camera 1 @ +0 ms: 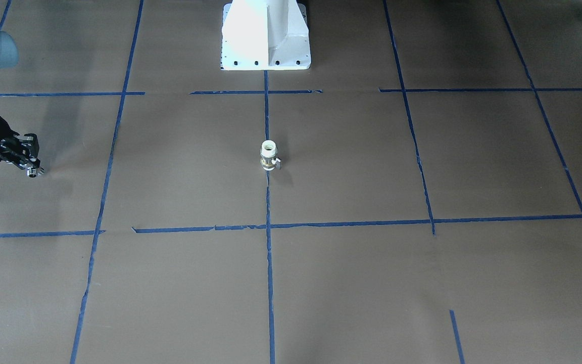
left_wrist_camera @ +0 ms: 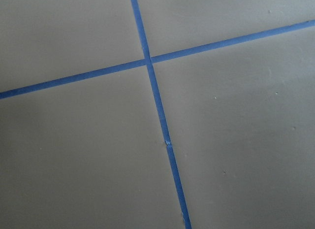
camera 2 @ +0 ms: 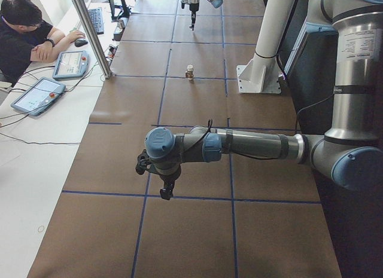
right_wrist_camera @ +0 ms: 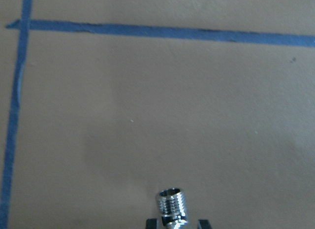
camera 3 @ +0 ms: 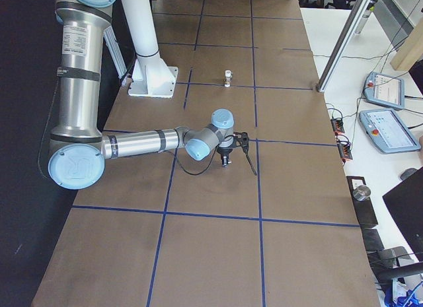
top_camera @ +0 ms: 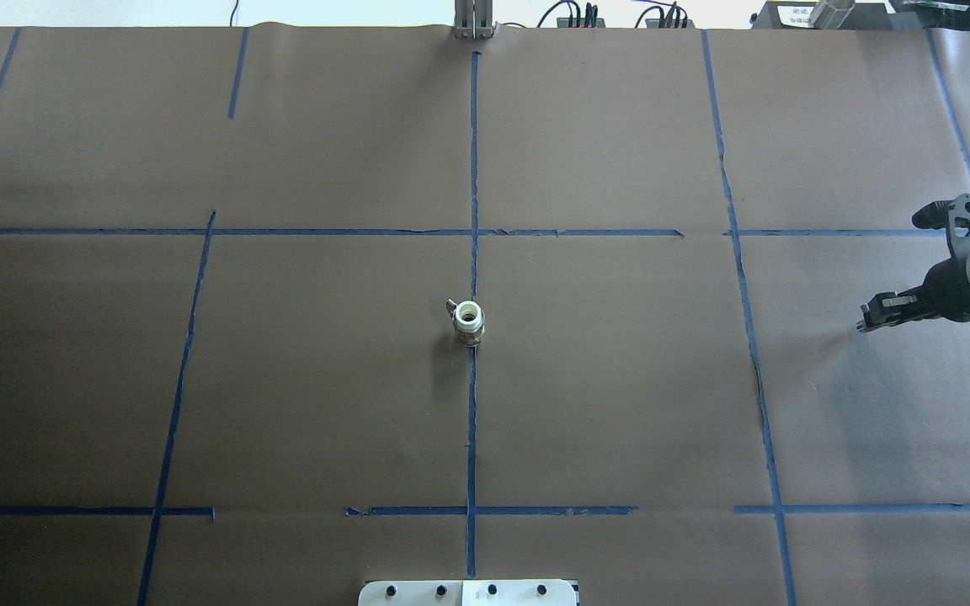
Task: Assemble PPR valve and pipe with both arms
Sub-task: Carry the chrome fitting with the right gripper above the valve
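Note:
The PPR valve (camera 1: 269, 154) stands upright on the centre tape line, white collar up, and shows in the overhead view (top_camera: 468, 321) with its side tab. My right gripper (camera 1: 31, 169) is far to the valve's side, just above the table, shut on the chrome pipe (camera 1: 34, 173). In the right wrist view the pipe's threaded end (right_wrist_camera: 172, 205) sticks out between the fingertips (right_wrist_camera: 153, 223). My left gripper (camera 2: 166, 191) shows only in the exterior left view, low over the near table; I cannot tell if it is open or shut. The left wrist view shows only paper and tape.
The white pedestal base (camera 1: 265, 35) stands at the robot's side of the table. Blue tape lines (top_camera: 472, 421) grid the brown paper. An operator (camera 2: 24, 33), tablets (camera 2: 37, 95) and an aluminium post (camera 2: 90, 33) are along the far edge.

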Robot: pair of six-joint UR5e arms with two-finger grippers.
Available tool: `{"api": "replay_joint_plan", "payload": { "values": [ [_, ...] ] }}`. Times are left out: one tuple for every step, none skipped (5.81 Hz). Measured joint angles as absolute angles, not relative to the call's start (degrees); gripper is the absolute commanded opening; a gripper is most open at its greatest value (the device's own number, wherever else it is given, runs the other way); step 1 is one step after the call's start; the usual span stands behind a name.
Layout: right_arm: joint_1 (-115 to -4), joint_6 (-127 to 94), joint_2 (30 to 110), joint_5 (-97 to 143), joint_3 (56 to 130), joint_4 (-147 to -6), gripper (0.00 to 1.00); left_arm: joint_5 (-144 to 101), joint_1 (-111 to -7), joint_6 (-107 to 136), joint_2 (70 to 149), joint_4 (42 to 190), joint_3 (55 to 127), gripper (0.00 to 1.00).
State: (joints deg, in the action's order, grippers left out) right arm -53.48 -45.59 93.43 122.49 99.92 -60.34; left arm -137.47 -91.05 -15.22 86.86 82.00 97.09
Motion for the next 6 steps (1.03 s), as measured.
{"api": "replay_joint_plan", "payload": {
  "values": [
    [-53.5,-47.6,88.8,122.5,102.4,-67.9,0.00,-136.7,-91.1,-13.5,86.2,82.1,97.1,1.00],
    [-52.8,-52.4,83.4,122.5,105.5,-75.7,0.00,-135.9,-91.1,-12.9,85.7,82.2,97.2,1.00],
    [-50.7,-59.3,76.4,122.1,107.6,-82.9,0.00,-135.6,-91.1,-12.7,85.5,82.3,97.2,1.00],
    [-47.2,-67.9,68.6,120.3,108.4,-89.5,0.00,-135.6,-91.1,-12.6,85.4,82.3,97.3,1.00],
    [-42.9,-77.8,60.6,117.0,108.5,-95.3,0.00,-135.5,-91.1,-12.5,85.4,82.4,97.3,1.00],
    [-39.6,-88.1,54.5,114.6,108.3,-98.7,0.00,-135.6,-91.1,-12.4,85.5,82.4,97.4,1.00]
  ]
}}
